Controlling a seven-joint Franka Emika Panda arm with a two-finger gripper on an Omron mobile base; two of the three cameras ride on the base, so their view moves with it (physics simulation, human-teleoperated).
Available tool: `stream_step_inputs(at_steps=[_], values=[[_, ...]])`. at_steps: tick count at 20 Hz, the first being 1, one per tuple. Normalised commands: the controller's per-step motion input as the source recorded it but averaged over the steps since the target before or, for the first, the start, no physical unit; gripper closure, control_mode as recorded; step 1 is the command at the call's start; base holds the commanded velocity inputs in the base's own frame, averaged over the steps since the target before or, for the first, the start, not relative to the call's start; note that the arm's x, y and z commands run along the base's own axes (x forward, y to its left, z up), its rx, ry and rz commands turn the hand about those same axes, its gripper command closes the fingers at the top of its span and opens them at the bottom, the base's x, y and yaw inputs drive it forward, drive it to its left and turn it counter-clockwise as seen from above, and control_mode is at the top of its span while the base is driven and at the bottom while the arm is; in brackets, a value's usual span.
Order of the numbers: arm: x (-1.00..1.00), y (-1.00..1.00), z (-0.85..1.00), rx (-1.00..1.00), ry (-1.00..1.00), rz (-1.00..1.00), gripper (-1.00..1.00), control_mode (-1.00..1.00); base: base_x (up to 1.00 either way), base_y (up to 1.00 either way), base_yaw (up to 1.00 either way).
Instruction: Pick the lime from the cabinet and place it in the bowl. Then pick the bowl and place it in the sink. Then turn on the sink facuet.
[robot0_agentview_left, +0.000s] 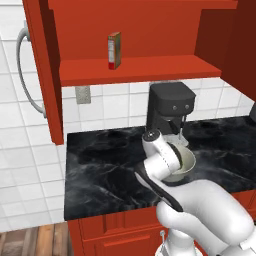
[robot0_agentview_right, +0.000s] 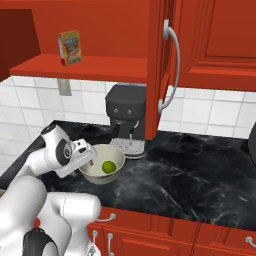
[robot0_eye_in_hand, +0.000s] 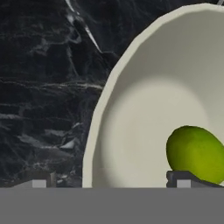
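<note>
The off-white bowl (robot0_agentview_left: 189, 161) (robot0_agentview_right: 101, 177) (robot0_eye_in_hand: 144, 109) stands on the black marble counter in front of the coffee machine. The green lime (robot0_agentview_right: 108, 166) (robot0_eye_in_hand: 197, 151) lies inside the bowl, near its bottom. My gripper (robot0_agentview_right: 89, 156) (robot0_eye_in_hand: 109, 181) is open at the bowl's near-left rim. One fingertip (robot0_eye_in_hand: 183, 180) is inside the bowl beside the lime, and the other is outside over the counter. Nothing is held. Above, the red cabinet (robot0_agentview_left: 140, 70) (robot0_agentview_right: 85, 67) stands open with its door (robot0_agentview_left: 42, 75) (robot0_agentview_right: 157, 65) swung out. The sink and the sink faucet are out of view.
A dark coffee machine (robot0_agentview_left: 170, 107) (robot0_agentview_right: 127, 117) stands right behind the bowl. A small box (robot0_agentview_left: 114, 50) (robot0_agentview_right: 69, 47) sits on the cabinet shelf. The counter (robot0_agentview_left: 100, 165) (robot0_agentview_right: 200, 170) stretches on both sides. The open door hangs low over the counter.
</note>
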Motion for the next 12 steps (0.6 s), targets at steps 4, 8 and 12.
stream_step_inputs(at_steps=[4,8,12], values=[[0.0,-0.08,-0.33,0.0,0.03,0.04,-1.0,-1.0,0.0,0.0,0.0],[-0.04,-0.03,-0.33,0.0,0.01,0.01,1.0,-1.0,0.0,0.0,0.0],[-0.09,-0.01,-0.16,0.0,0.0,0.0,1.0,-1.0,0.0,0.0,0.0]])
